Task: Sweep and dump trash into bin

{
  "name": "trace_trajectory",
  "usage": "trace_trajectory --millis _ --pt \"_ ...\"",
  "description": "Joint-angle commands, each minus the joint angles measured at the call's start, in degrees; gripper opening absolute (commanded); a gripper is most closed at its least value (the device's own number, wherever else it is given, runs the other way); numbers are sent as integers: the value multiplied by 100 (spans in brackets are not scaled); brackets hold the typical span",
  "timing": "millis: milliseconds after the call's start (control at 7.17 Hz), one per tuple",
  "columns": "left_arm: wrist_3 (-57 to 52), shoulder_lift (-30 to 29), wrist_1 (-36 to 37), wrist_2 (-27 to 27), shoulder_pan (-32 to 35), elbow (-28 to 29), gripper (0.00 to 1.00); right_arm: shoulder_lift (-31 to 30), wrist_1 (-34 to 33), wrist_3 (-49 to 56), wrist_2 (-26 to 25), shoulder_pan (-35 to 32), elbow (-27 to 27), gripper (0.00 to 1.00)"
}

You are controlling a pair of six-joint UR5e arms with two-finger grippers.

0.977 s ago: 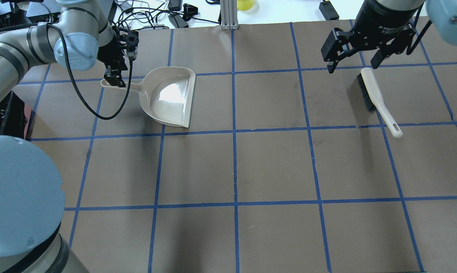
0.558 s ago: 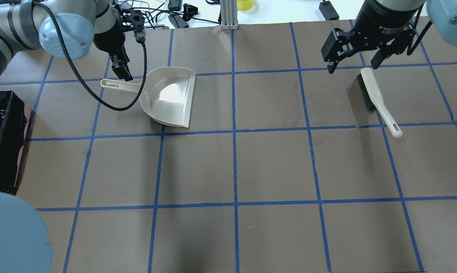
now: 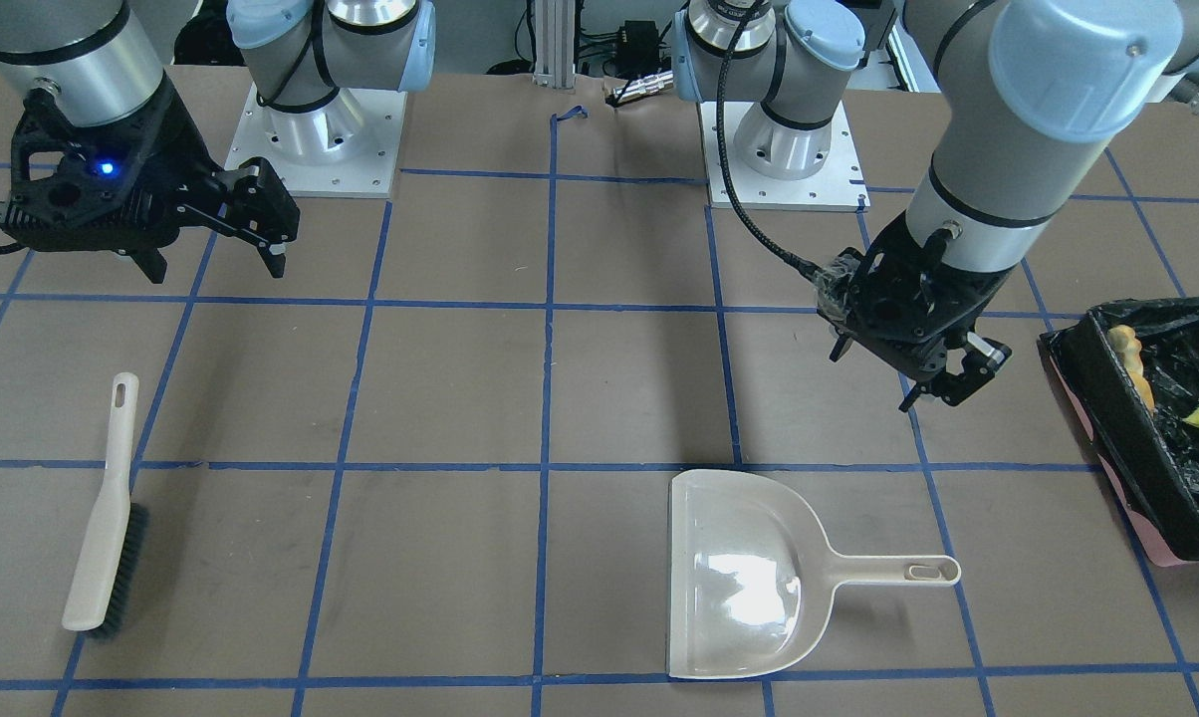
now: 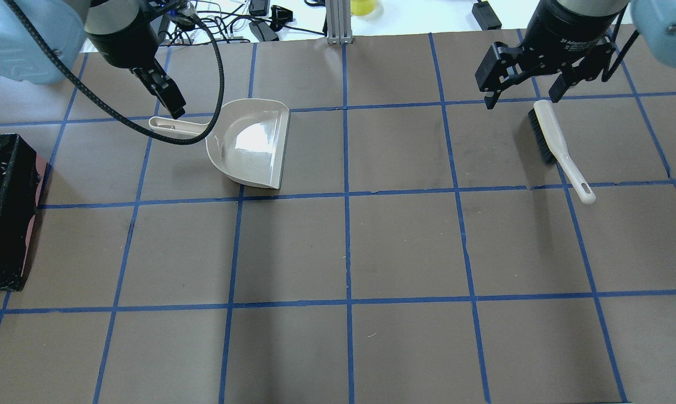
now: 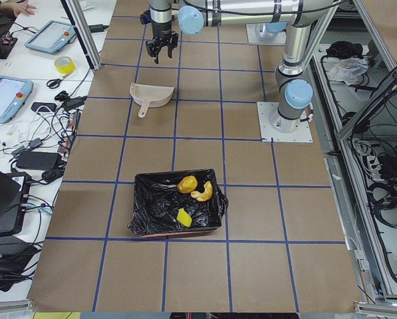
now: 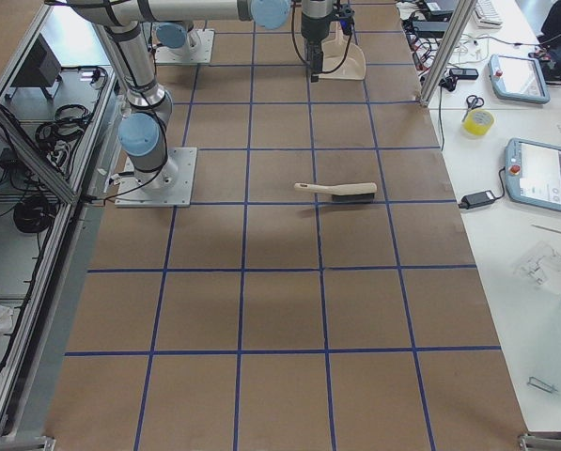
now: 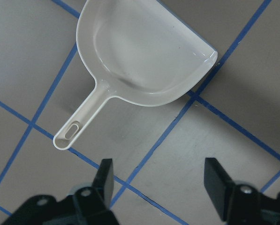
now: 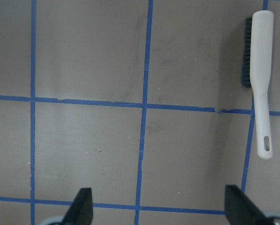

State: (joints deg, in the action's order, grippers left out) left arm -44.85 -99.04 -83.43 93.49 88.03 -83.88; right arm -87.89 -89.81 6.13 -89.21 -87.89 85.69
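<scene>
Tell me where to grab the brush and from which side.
Grip the brush by its slim handle, just behind the bristle head, coming straight down from above. It lies on its side, bristles pointing sideways, so the narrow handle gives the jaws two bare opposing faces. The open right gripper is nearest.

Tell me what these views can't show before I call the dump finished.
- Bin: cut off by the overhead view's left edge and the front view's right edge.
- Trash: too small in the left view to tell what each piece is.
- Right fingers: bases cut by the wrist view's bottom edge.
</scene>
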Motion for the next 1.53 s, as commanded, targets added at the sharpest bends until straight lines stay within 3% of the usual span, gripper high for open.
trace_trajectory --millis 0,279,558,698,1395 --pt "1474 445 -347 -6 4 -215 79 0 7 2 0 0 -9 100" --pt "3028 710 -638 -85 4 -269 85 0 7 -7 0 0 0 100" --pt "3891 1025 -710 -225 38 -549 89 0 7 -7 0 0 0 100" --pt "4157 1228 -701 -270 91 -689 100 0 7 -7 0 0 0 100" --pt "4178 1660 -622 -244 74 -1016 100 0 16 -7 -9 9 0 100"
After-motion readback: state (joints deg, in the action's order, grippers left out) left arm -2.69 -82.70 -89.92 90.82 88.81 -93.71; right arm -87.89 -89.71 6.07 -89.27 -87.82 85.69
